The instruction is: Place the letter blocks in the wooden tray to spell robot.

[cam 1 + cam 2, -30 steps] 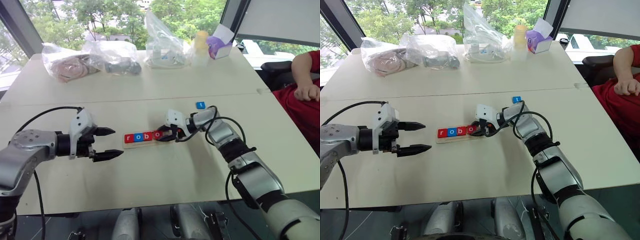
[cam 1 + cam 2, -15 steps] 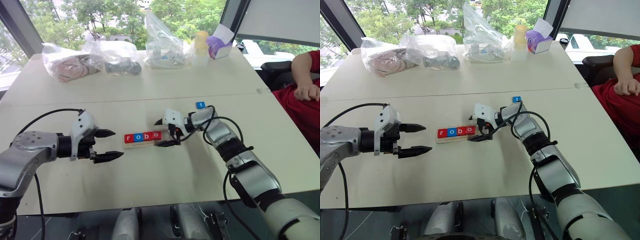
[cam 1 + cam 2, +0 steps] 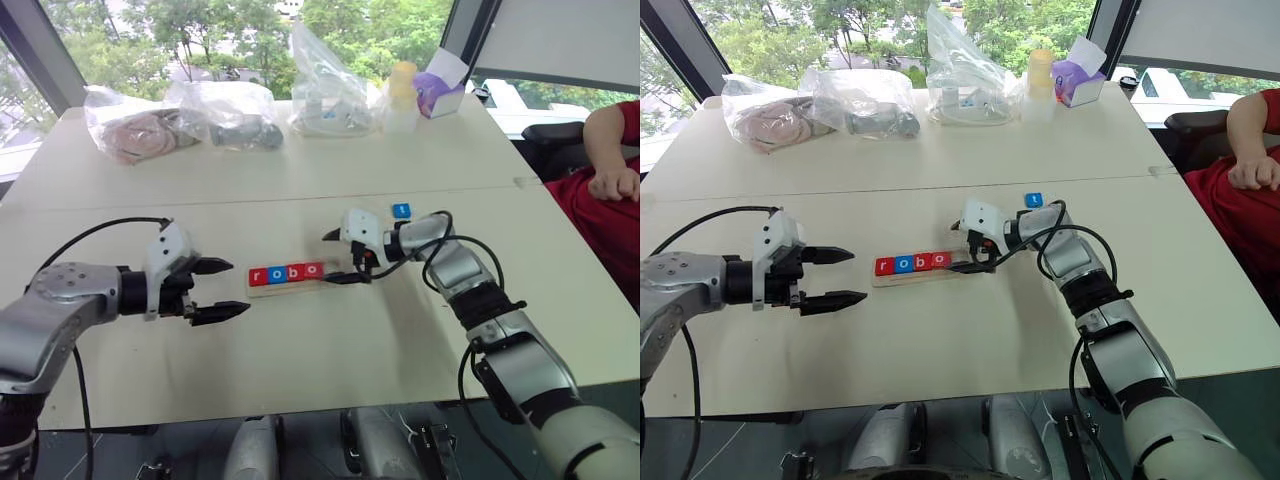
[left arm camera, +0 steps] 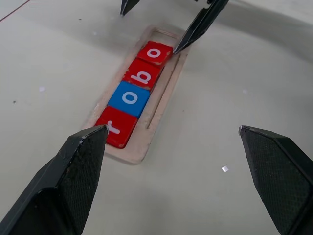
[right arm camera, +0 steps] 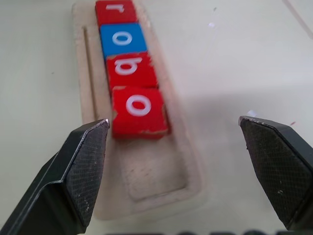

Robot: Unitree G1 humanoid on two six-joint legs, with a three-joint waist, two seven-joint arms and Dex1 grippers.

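Letter blocks (image 3: 286, 273) fill four tray (image 4: 161, 105) slots; right claw (image 3: 341, 257) gapes empty beside it, left claw (image 3: 220, 289) likewise wide.

Pale matt wooden tray (image 5: 88, 73), glossy letter blocks (image 5: 139, 111), smooth table (image 3: 300, 340)

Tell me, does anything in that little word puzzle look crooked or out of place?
Slightly. The fourth red o block sits a little askew in the wooden tray, and the blue t block lies outside on the table.

Left tool (image 3: 225, 289) open, empty, pointing right, hovering low over surface (image 3: 330, 340). Right tool (image 3: 335, 257) open, empty, pointing left, arm bent at elbow.
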